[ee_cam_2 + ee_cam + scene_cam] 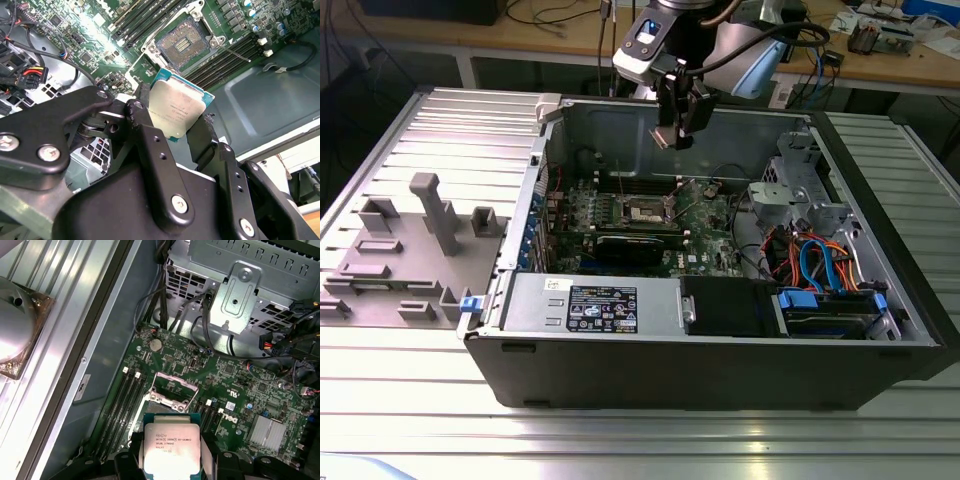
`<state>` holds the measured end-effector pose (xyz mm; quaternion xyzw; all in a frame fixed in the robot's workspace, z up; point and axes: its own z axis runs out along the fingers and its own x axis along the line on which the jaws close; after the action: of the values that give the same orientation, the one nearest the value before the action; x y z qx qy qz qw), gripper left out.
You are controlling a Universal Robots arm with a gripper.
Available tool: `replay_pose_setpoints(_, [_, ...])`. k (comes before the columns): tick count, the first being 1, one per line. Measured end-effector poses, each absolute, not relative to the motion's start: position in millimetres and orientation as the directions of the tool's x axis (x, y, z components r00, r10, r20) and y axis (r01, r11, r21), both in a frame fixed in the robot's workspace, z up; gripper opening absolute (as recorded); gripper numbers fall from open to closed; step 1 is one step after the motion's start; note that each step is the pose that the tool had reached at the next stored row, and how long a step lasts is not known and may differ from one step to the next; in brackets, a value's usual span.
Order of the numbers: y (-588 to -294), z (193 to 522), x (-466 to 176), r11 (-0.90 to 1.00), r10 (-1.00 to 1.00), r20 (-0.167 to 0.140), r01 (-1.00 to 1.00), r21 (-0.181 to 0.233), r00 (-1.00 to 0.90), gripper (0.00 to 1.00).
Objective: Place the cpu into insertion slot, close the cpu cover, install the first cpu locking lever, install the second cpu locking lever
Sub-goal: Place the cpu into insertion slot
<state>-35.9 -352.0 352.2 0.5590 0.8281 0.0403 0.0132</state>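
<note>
Black claw [174,112] pinches the cpu [176,105] by opposite edges, at the exterior view's upper centre, above the insertion slot [645,212]. It looks light, stiff and fragile, so the edges seem the safest hold.

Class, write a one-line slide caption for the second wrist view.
The hand grips the cpu by its edges, clear of the empty insertion slot on the green motherboard.
</note>
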Motion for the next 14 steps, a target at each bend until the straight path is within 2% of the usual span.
replay_pose_setpoints(14, [-352.0, 352.0, -35.9, 0.345, 0.937, 0.023, 0.935, 0.082, -0.348, 0.54])
